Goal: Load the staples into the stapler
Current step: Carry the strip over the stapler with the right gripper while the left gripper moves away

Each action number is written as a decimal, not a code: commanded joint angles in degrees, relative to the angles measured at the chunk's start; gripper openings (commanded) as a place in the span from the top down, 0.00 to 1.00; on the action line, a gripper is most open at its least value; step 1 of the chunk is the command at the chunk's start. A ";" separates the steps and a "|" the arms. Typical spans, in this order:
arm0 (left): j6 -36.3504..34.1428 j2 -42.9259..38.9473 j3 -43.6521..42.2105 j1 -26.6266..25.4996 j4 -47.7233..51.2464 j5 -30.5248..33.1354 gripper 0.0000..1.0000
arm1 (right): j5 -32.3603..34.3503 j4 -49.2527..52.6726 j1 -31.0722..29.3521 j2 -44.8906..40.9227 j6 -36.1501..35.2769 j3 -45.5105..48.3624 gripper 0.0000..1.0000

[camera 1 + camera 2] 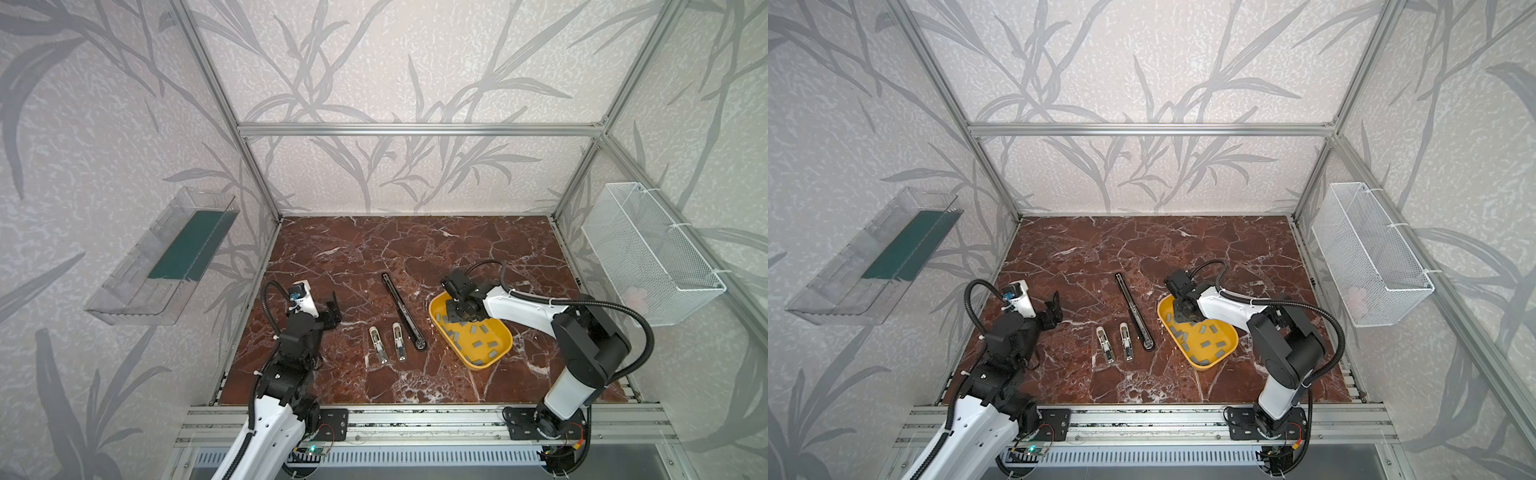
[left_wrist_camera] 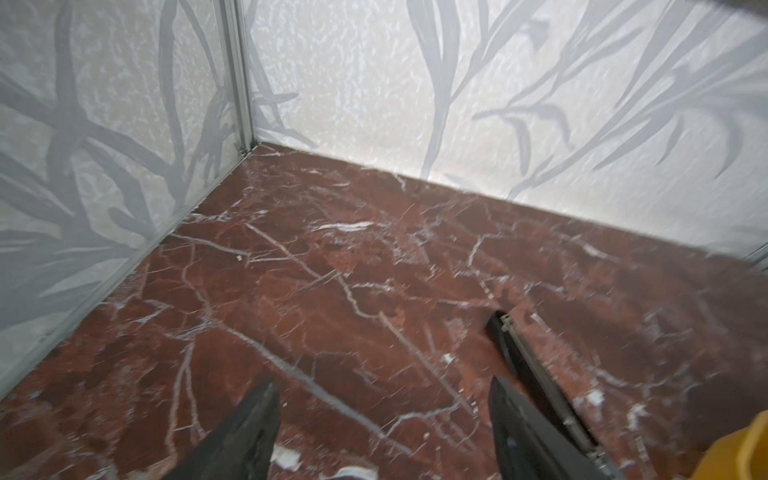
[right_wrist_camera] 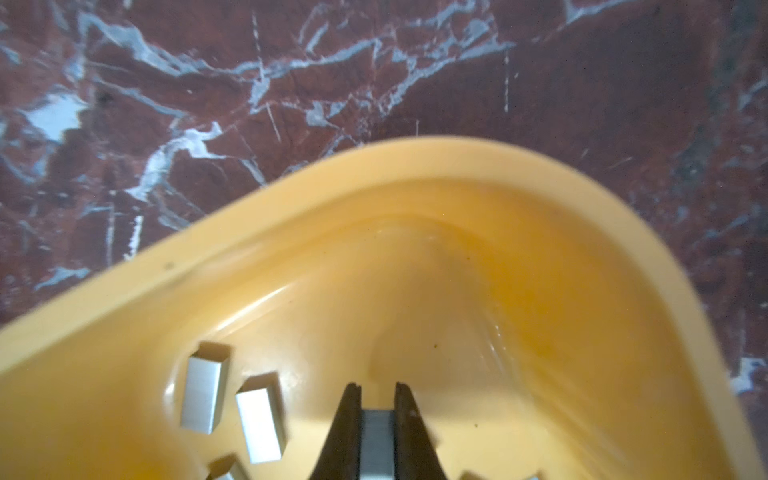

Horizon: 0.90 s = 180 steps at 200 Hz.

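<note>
The stapler [image 1: 402, 309] [image 1: 1136, 309] is long, slim and black, and it lies on the marble floor in the middle in both top views. In the left wrist view it [image 2: 536, 370] lies just past one finger. My left gripper [image 1: 332, 306] [image 2: 382, 386] hovers left of it, open and empty. Several grey staples [image 1: 478, 343] [image 3: 259, 424] lie loose in the yellow tray [image 1: 496, 332] [image 3: 457, 249]. My right gripper [image 1: 455, 318] [image 3: 377, 386] is down in the tray's far end, shut on a strip of staples [image 3: 377, 440].
Two short cream and silver blocks [image 1: 378, 345] [image 1: 399, 341] lie side by side left of the stapler's near end. A clear bin [image 1: 166, 257] hangs on the left wall and a white wire basket [image 1: 652, 253] on the right wall. Aluminium posts frame the cell.
</note>
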State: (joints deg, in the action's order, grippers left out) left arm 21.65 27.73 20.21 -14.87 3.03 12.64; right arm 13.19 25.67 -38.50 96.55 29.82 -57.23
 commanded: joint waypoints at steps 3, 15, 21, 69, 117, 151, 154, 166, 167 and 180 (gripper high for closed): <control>12.80 1.36 8.08 0.11 4.07 -4.27 0.14 | 4.06 2.33 -0.88 -4.64 -1.25 0.34 0.88; 12.80 3.22 13.58 0.11 7.47 -5.89 0.10 | 5.98 2.49 -1.89 -7.15 -1.46 0.91 0.88; 11.91 4.49 16.20 0.11 8.59 -7.12 0.09 | 6.30 2.32 -2.20 -8.24 -1.66 1.27 0.88; -2.55 22.74 33.64 -0.26 10.19 -12.73 0.02 | 10.05 0.98 -10.00 -19.80 -4.02 3.09 0.88; -1.58 55.94 60.65 -0.07 21.90 -23.02 0.17 | 6.47 -6.68 -19.77 -18.42 -6.88 2.32 0.88; 4.83 53.35 47.69 6.23 2.67 -17.14 0.13 | 5.00 -3.96 -22.51 -10.36 -6.84 -3.79 0.89; 5.92 53.04 46.84 7.50 1.65 -18.07 0.13 | 5.10 -4.17 -22.73 -9.70 -6.96 -4.05 0.89; 10.01 51.73 43.45 11.72 -2.66 -23.68 0.13 | 4.97 -5.45 -22.88 -8.13 -6.89 -4.28 0.89; 10.31 51.64 43.09 12.20 -3.15 -24.62 0.13 | 4.90 -5.54 -22.91 -8.00 -6.84 -4.28 0.89; 15.00 50.80 38.39 15.34 -13.02 -32.13 0.16 | 3.93 -6.88 -23.09 -6.06 -6.63 -4.53 0.89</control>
State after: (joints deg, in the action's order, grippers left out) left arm 27.00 82.87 63.59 -5.32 7.90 -9.08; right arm 18.33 20.56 -61.08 88.51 23.66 -59.70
